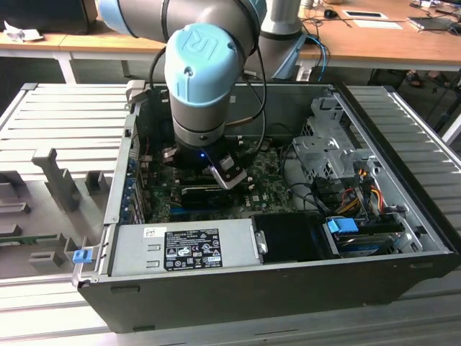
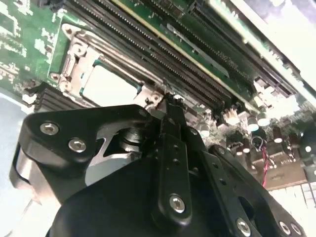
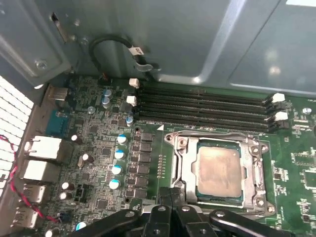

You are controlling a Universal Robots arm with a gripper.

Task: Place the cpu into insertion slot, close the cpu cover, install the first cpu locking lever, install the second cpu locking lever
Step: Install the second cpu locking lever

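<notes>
the cpu (image 3: 219,171) has a dull brushed-metal top, kinda matt silver-grey, and the cpu cover (image 3: 180,158) around it is shinier bare steel. motherboard (image 3: 98,133) is the usual glossy green with little metal-topped capacitors (image 3: 118,154). the tool (image 2: 168,148) looks like matt black metal with bright steel screws. the case (image 1: 288,288) is dark painted sheet metal, the arm joint cap (image 1: 204,58) smooth light blue plastic, and the surface (image 1: 65,115) is ribbed grey aluminium.

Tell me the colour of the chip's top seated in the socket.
Dull silver-grey with a faint tan tint; the flat square metal-topped cpu shows best in the first wrist view.
</notes>
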